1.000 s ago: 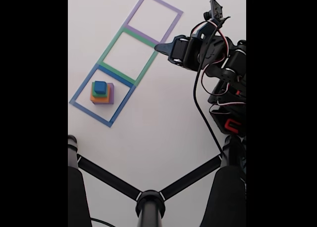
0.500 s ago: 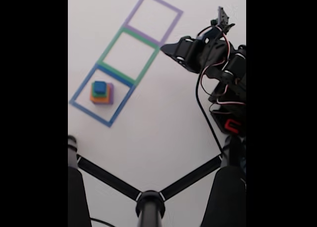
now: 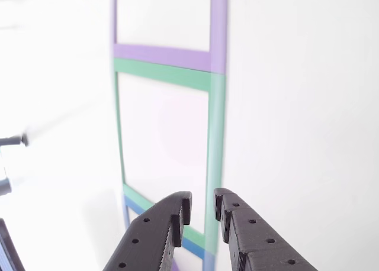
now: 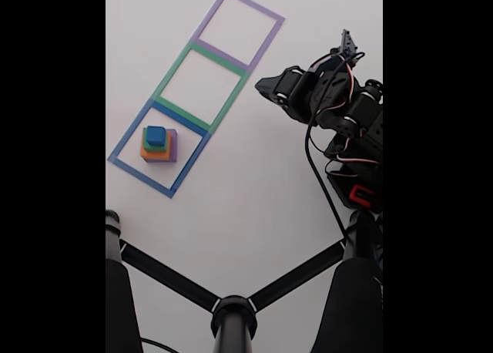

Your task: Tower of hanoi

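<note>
My black gripper [image 3: 202, 207] hangs over white table [image 4: 254, 206]; taped outlines run purple [image 4: 237, 28], green [image 4: 200, 87], blue [image 4: 158, 152]; blocks stack blue [image 4: 156, 136], green [image 4: 146, 143], orange [image 4: 156, 156], purple [image 4: 173, 145].

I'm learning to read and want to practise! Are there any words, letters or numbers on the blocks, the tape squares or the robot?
None: no words, letters or numbers can be read.
The stacked blocks have plain coloured faces.
The blue, green and purple taped squares are bare tape.
The gripper shows small holes, no writing.
The arm's red part is too small and blurred to show any lettering.
</note>
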Tool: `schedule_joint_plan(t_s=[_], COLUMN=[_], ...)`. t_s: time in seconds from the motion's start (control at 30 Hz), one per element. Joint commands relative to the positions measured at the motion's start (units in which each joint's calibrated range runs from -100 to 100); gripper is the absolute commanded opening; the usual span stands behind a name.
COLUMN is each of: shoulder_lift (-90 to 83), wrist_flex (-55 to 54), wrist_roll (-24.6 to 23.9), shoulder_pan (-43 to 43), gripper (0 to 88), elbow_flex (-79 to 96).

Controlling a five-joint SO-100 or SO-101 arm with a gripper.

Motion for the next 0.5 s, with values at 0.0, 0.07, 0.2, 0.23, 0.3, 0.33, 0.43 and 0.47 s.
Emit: schedule_joint_plan(t_s=[0.0,0.07,0.2,0.23,0.3,0.33,0.43,0.47], shoulder_lift=[-1.36,-1.36,-1.36,-1.36,-1.36,-1.36,-1.36,-1.36], wrist_flex=[0.86,0.86,1.11,1.11,1.43,2.16,2.32,2.32], wrist_roll=[-8.28,-8.28,-8.28,-8.28,-8.28,-8.28,-8.28,-8.28], shoulder_pan=[0.56,0.64,0.64,0.71,0.71,0.71,0.71,0.71], gripper=[0.1,0.1,0.1,0.1,0.1,0.1,0.1,0.1], elbow_flex=[1.48,2.3,4.03,4.48,5.21,5.3,5.3,5.3])
